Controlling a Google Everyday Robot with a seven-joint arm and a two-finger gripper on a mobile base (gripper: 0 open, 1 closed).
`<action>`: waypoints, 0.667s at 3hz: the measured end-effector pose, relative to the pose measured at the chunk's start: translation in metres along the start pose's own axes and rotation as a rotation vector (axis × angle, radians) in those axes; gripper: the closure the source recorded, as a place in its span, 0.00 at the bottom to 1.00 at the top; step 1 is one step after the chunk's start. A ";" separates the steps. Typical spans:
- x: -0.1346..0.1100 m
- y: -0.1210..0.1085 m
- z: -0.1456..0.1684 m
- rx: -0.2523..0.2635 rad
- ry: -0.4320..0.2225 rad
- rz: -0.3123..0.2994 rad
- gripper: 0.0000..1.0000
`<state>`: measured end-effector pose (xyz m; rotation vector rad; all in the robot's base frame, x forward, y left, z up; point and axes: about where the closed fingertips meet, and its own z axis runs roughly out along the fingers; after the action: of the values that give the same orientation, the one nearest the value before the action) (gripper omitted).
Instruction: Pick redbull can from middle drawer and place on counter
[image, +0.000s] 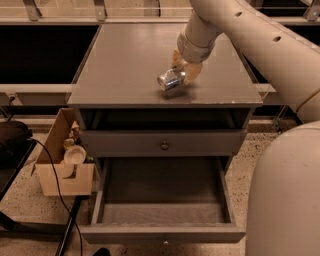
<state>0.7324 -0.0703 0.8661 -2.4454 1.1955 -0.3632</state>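
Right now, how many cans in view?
1: the redbull can, held tilted by the gripper above the counter, near its front edge. The open middle drawer holds none; the box at left may hide others.

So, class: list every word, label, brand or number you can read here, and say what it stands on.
No text can be read anywhere.
can: held in the gripper just over the counter; no lettering legible.
drawer, box: no markings seen.
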 end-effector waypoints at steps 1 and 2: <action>0.004 0.006 0.009 -0.038 -0.022 0.044 1.00; 0.007 0.011 0.013 -0.021 -0.082 0.101 1.00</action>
<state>0.7343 -0.0785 0.8499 -2.3816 1.2877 -0.2197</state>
